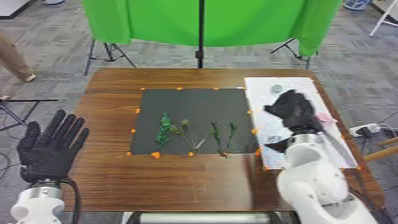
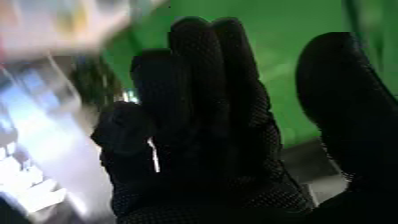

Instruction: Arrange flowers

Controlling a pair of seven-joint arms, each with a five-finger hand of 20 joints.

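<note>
1. Stems lie flat on the black mat (image 1: 197, 100) in the middle of the frame, roughly side by side: a leafy green stem (image 1: 164, 129) at the mat's lower left, a forked stem (image 1: 190, 136) beside it, and slim green stems (image 1: 232, 135) near the lower right

2. Mat and white board (image 1: 275, 159) rest on the wooden counter (image 1: 107, 170), the board along the counter's right side, with orange markers (image 1: 155, 155) around the mat's edges

3. Right hand (image 1: 293, 109) is over the white board, right of centre in the head view; the right wrist view shows the hand (image 2: 209, 125) open, its thumb well apart from the fingers, and holding nothing that I can see

4. Pink thing (image 1: 326, 118) is just right of that hand, too small to tell what it is

5. Left hand (image 1: 51, 147) is at the far left of the head view, wide open, fingers spread and pointing up the frame
</note>
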